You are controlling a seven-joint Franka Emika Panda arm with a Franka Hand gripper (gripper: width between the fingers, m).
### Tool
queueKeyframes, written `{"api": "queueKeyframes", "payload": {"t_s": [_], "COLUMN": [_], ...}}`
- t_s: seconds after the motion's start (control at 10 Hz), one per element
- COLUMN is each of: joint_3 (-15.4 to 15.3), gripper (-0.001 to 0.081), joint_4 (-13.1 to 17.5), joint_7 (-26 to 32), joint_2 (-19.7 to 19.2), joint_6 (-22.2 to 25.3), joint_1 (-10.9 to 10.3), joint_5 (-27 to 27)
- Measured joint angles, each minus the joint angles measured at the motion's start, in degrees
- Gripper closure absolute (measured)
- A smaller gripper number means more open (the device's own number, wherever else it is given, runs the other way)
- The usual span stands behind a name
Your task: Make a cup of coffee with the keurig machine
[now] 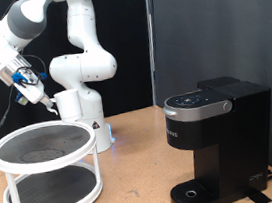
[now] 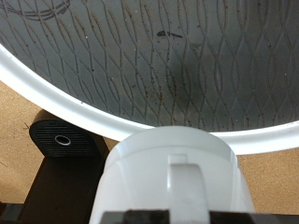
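White ceramic cup (image 2: 174, 175), seen very close in the wrist view, handle turned towards the camera. Hung over the white rim of a two-tier mesh rack (image 2: 56, 90). Looked light, rigid, glossy and breakable; best pinched across the wall, or taken by the handle. Lay right at the wrist, about where the fingers had closed. Fingers clenched on the cup's handle. Gripper (image 1: 36, 94) shown at ten o'clock of the exterior view, above the rack (image 1: 11, 148). Black keurig (image 1: 217, 136) stood at four o'clock, well apart, lid down, nothing on its drip base.
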State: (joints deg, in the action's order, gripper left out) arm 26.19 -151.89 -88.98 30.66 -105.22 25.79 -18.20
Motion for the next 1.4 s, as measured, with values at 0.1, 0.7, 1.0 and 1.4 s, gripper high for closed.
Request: {"api": "queueKeyframes", "payload": {"t_s": [0.1,0.7,1.0,1.4], "joint_3": [0.0,-9.5,-14.8,-20.3], "gripper": [0.0802,0.0802,0.0802,0.0802], "joint_4": [-0.1,-2.0,-3.1,-3.0], "joint_7": [-0.3,-17.4,-22.3,-23.8], "joint_2": [-0.2,-0.9,-1.5,-4.5], "joint_6": [0.3,-8.0,-15.1,-21.7], "joint_1": [0.0,-3.3,-6.7,-11.0], "joint_5": [-0.3,-12.2,-18.4,-22.9]}}
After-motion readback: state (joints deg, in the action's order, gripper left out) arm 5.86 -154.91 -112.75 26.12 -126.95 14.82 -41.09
